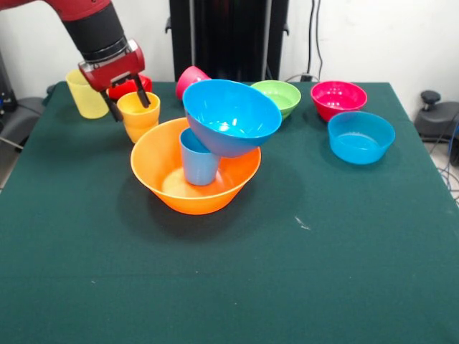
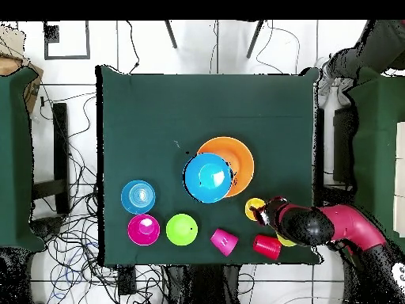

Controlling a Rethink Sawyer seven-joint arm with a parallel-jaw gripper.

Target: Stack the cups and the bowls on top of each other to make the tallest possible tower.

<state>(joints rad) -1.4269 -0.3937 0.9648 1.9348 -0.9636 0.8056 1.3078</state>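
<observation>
The large orange bowl (image 1: 165, 188) stands mid-table with the light blue cup (image 1: 199, 163) upright inside it. The large blue bowl (image 1: 229, 115) rests tilted on that cup. In the overhead view the blue bowl (image 2: 208, 177) covers part of the orange bowl (image 2: 241, 158). My gripper (image 1: 129, 100) is open at the orange cup (image 1: 140, 118), one finger outside its left wall and one over its rim. The cup stands on the table. The overhead view also shows the gripper (image 2: 265, 212) at the orange cup (image 2: 254, 208).
The yellow cup (image 1: 86, 97) stands and the red cup (image 1: 133, 84) lies on its side behind the gripper. The pink cup (image 1: 190, 77) lies on its side. The green bowl (image 1: 280, 94), magenta bowl (image 1: 338, 99) and small blue bowl (image 1: 361, 137) sit at the right. A person (image 2: 372, 43) shows at the overhead view's corner.
</observation>
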